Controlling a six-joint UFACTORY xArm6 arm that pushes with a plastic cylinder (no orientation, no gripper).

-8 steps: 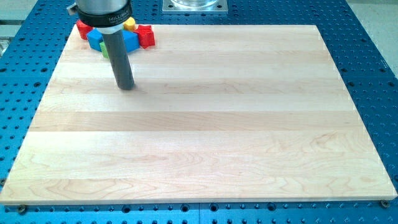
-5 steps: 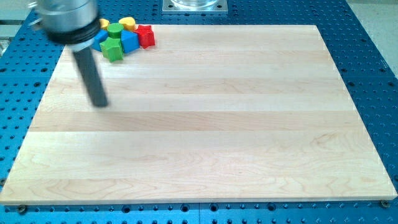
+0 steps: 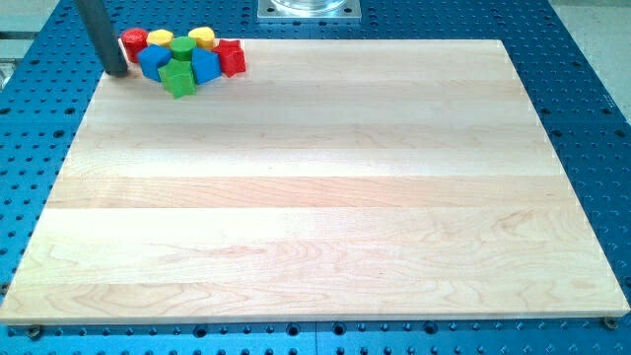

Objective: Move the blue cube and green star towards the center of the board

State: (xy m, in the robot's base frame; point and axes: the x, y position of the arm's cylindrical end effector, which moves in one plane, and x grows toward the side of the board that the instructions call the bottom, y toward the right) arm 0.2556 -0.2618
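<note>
A tight cluster of blocks sits at the board's top left corner. The green star (image 3: 178,79) is at the cluster's lower edge. A blue triangle (image 3: 206,65) touches it on the right. The blue cube (image 3: 152,61) lies to the star's upper left. My tip (image 3: 117,71) stands at the board's left edge, just left of the cluster, a small gap from the red cylinder (image 3: 133,42) and the left blue block. The rod rises out of the view's top.
The cluster also holds a green cylinder (image 3: 181,46), two yellow blocks (image 3: 201,37) and a red star-like block (image 3: 233,57). The wooden board (image 3: 325,197) lies on a blue perforated table. A metal base plate (image 3: 309,10) sits at the view's top.
My tip moved from below the cluster leftward and up to the board's top left edge, beside the blocks. The blocks have not moved.
</note>
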